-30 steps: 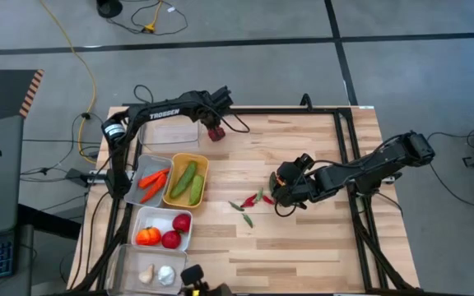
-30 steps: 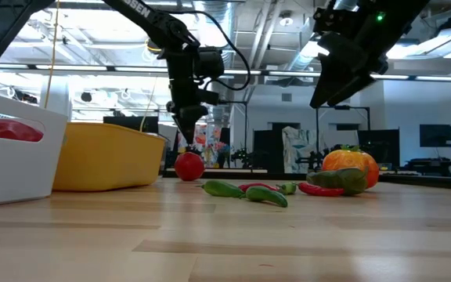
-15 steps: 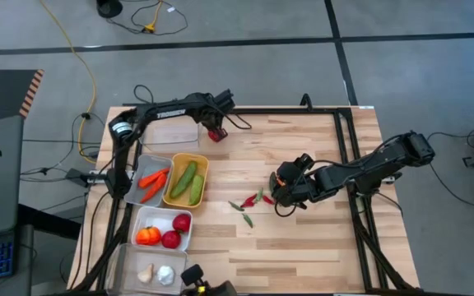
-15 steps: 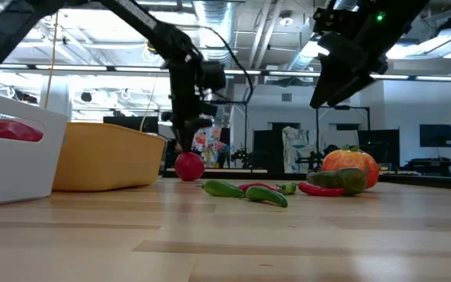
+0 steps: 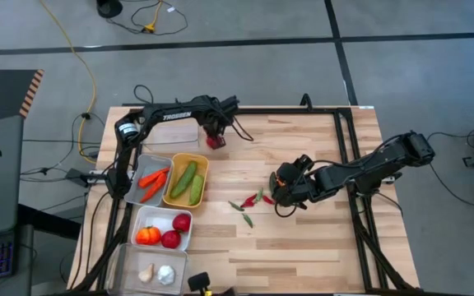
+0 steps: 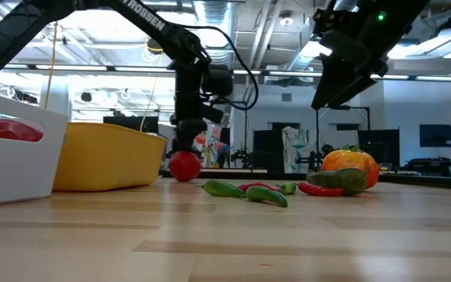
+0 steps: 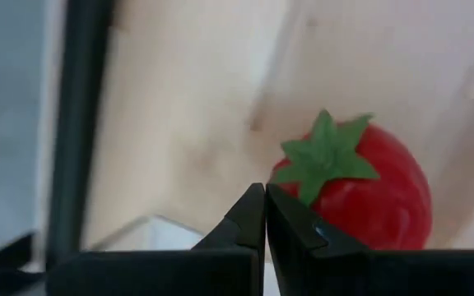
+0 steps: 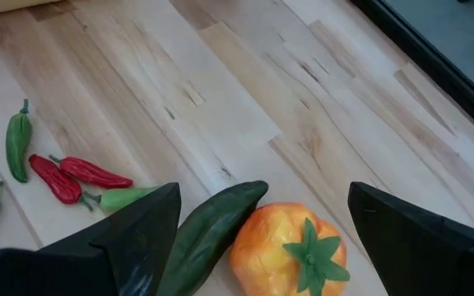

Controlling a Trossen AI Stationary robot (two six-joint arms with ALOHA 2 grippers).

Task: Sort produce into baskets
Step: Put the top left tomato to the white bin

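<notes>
One tomato point(image 5: 216, 142) at far left of table, by yellow tray point(image 5: 186, 180), below my left gripper point(image 5: 213, 136), fingers clenched on nothing. Right gripper point(image 5: 281, 191) spread over pepper point(image 8: 290, 249), cucumber point(image 8: 211, 233).

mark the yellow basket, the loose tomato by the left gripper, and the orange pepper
yellow basket point(image 5: 205, 161), high view, on its bare far rim.
tomato point(image 7: 385, 201), left wrist view, on its red body beside the green calyx.
orange pepper point(image 8: 270, 251), right wrist view, on its orange skin beside the stem.
</notes>
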